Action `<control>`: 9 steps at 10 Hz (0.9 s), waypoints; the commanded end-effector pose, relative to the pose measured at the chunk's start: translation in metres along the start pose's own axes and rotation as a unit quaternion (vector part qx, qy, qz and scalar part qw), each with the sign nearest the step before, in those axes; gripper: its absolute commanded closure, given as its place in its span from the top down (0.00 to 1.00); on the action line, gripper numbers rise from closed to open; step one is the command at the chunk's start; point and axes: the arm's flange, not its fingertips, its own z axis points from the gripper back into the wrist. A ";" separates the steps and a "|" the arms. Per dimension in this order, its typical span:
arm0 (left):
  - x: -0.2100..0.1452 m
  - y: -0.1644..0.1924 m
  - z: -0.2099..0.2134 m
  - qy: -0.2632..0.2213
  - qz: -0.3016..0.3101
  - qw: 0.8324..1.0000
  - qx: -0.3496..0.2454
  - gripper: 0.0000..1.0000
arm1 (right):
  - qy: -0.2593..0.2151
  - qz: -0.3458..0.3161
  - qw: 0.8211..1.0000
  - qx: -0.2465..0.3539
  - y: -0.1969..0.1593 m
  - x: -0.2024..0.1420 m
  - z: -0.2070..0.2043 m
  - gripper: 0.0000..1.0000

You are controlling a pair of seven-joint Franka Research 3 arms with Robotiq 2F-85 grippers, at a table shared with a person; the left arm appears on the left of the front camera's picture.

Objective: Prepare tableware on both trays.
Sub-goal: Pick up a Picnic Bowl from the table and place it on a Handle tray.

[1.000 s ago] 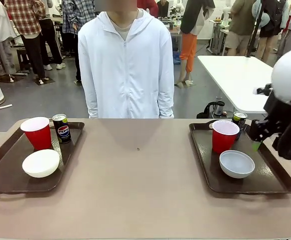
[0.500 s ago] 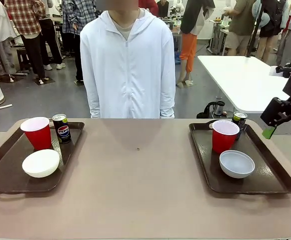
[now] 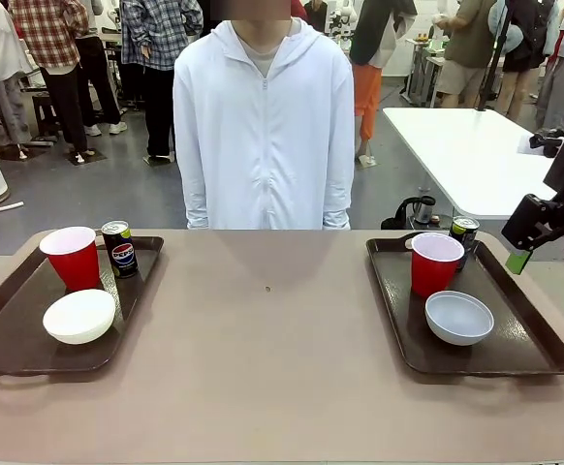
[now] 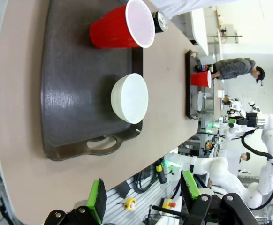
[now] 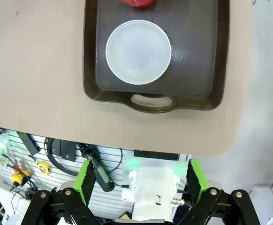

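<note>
Looking at my feeds, going left to right across the desk. The left tray sits at the left edge, and it's got a red cup at the far side, a black can just beside it to the right, and a white bowl nearer to me, all upright on the tray. From the left wrist cam I see the same tray sideways, with the cup, the bowl and the top of the can peeking past the cup. My left hand has its green pads spread wide apart with nothing between them, hanging off the near edge of the desk, well away from the tray.

The middle of the desk is bare brown surface, with a person in a white zip hoodie standing at the far side.

The right tray holds the second red cup, the second can just behind it, and a pale grey bowl nearer to me. The right wrist cam looks straight down on that bowl inside the tray, with the cup's edge at the top. My right hand is wide open and empty, up off the near edge of the desk. In the front view it hangs at the far right, above and beside the tray, touching nothing.
</note>
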 end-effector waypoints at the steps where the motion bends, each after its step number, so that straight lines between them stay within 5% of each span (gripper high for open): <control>1: -0.001 -0.001 0.002 -0.002 -0.005 1.000 -0.005 0.84 | -0.006 0.000 1.000 -0.001 0.000 0.003 -0.003 1.00; 5: -0.001 -0.001 0.002 -0.002 -0.005 1.000 -0.005 0.84 | 0.000 0.000 1.000 0.000 0.000 0.000 0.000 0.96; 6: -0.001 -0.001 0.002 -0.002 -0.005 1.000 -0.005 0.84 | 0.017 -0.041 0.991 0.123 -0.035 0.008 0.019 1.00; 9: -0.001 -0.001 0.002 -0.002 -0.005 1.000 -0.005 0.84 | -0.005 -0.107 0.948 0.301 -0.151 0.027 0.034 1.00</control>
